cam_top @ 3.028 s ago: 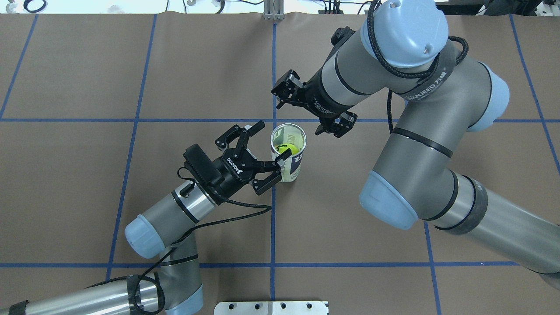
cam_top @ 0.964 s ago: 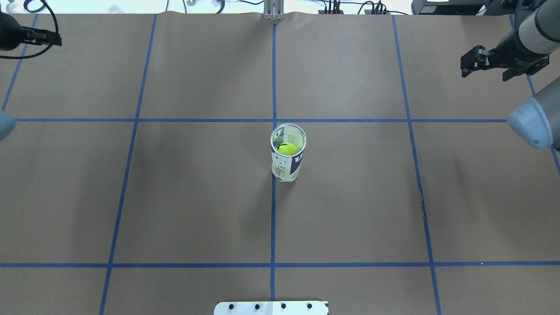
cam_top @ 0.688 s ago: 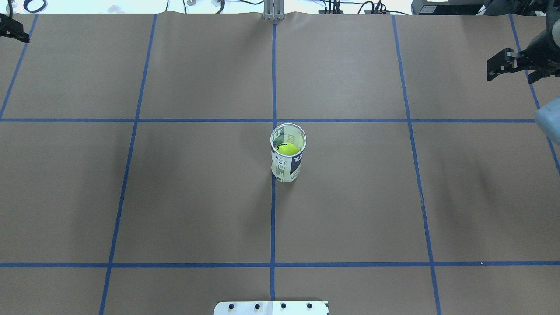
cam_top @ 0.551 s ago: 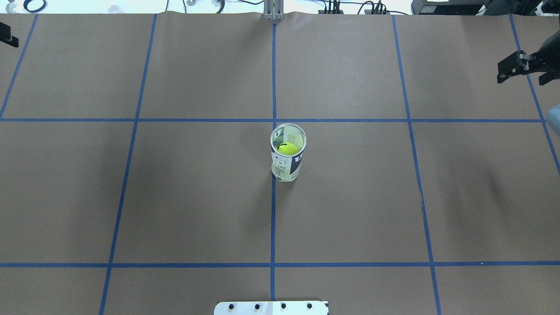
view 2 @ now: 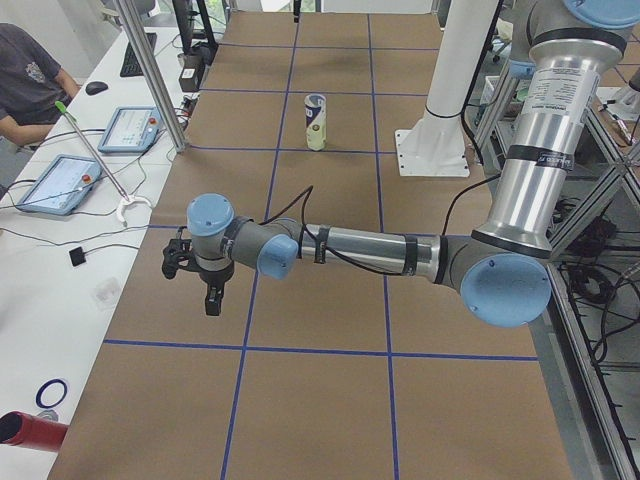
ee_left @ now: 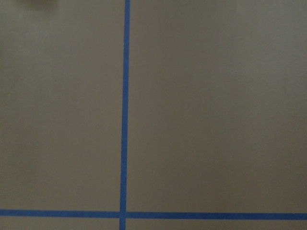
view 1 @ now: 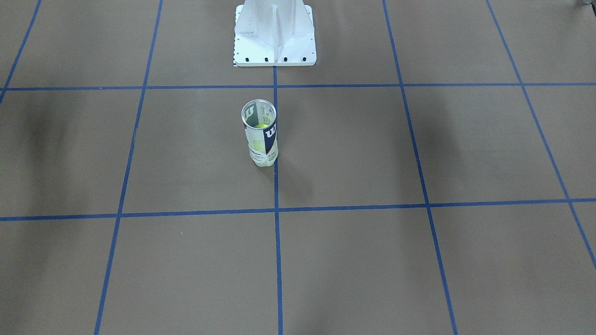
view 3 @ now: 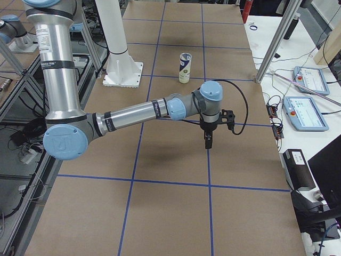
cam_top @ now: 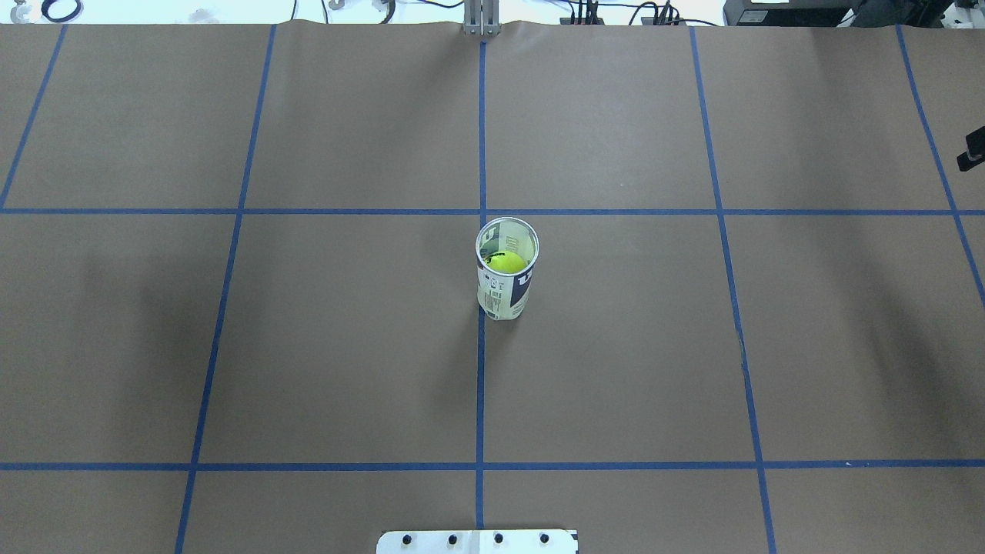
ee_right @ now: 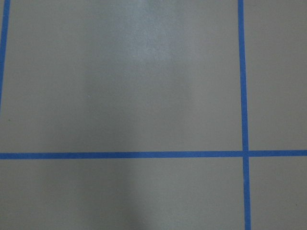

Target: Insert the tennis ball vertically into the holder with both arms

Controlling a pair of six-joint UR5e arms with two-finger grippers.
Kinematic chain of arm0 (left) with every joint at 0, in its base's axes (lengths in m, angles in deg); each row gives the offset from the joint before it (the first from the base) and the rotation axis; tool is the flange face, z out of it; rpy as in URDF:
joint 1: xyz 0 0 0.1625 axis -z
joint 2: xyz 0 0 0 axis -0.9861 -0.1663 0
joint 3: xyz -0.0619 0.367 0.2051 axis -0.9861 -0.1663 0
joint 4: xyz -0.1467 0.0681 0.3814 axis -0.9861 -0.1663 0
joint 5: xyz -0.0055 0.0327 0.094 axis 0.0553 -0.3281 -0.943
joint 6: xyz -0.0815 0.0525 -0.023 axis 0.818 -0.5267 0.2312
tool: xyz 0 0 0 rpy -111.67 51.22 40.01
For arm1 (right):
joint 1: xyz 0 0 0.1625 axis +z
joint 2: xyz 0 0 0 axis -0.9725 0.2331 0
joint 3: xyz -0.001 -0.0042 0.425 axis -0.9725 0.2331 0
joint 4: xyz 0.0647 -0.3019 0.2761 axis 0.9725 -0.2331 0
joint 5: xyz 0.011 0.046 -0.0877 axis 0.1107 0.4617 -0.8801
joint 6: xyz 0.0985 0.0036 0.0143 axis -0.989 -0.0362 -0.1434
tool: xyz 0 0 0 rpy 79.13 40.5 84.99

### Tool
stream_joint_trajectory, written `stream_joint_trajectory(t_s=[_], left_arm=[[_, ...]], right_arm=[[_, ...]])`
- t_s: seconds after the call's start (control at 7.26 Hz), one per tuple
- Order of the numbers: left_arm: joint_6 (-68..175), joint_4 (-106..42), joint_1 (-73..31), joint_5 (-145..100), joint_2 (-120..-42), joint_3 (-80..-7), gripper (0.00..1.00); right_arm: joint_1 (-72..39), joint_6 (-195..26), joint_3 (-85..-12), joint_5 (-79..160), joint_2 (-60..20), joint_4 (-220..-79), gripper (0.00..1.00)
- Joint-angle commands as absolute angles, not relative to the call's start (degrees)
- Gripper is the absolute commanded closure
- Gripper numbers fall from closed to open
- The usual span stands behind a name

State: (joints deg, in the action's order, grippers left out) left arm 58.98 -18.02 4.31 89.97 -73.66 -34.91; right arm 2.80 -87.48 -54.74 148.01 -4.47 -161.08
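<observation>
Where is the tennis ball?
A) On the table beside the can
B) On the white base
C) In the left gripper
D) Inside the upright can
D: the yellow ball shows through the open top of the can, which stands upright on the table.

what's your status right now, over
Left gripper and right gripper far out to either side, open or shut unclear. Tennis ball inside the upright tennis-ball can. Nothing touching the can.
</observation>
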Motion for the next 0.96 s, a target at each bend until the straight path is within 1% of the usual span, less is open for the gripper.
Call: stream_joint_trajectory(t_s=[0.0, 0.14, 0.28, 0.41, 0.83], left_arm=[[59.0, -14.1, 5.8, 94.7, -72.1, -36.6, 0.01], [59.3, -13.9, 5.7, 94.8, -71.6, -37.3, 0.01], [60.4, -13.9, 5.8, 94.9, -71.7, -37.3, 0.01], [62.4, -13.8, 5.6, 94.8, -72.5, -37.9, 0.01], [62.7, -13.8, 5.5, 93.4, -73.0, -38.7, 0.0]], right_arm=[[6.5, -79.7, -50.0, 152.8, -4.3, -161.7, 0.01], [6.5, -79.7, -48.8, 152.9, -5.6, -162.7, 0.01], [6.6, -79.6, -45.0, 153.1, -9.9, -165.3, 0.01], [6.6, -78.9, -42.8, 153.1, -10.9, -165.1, 0.01], [7.2, -77.7, -42.6, 153.1, -10.9, -165.3, 0.01]])
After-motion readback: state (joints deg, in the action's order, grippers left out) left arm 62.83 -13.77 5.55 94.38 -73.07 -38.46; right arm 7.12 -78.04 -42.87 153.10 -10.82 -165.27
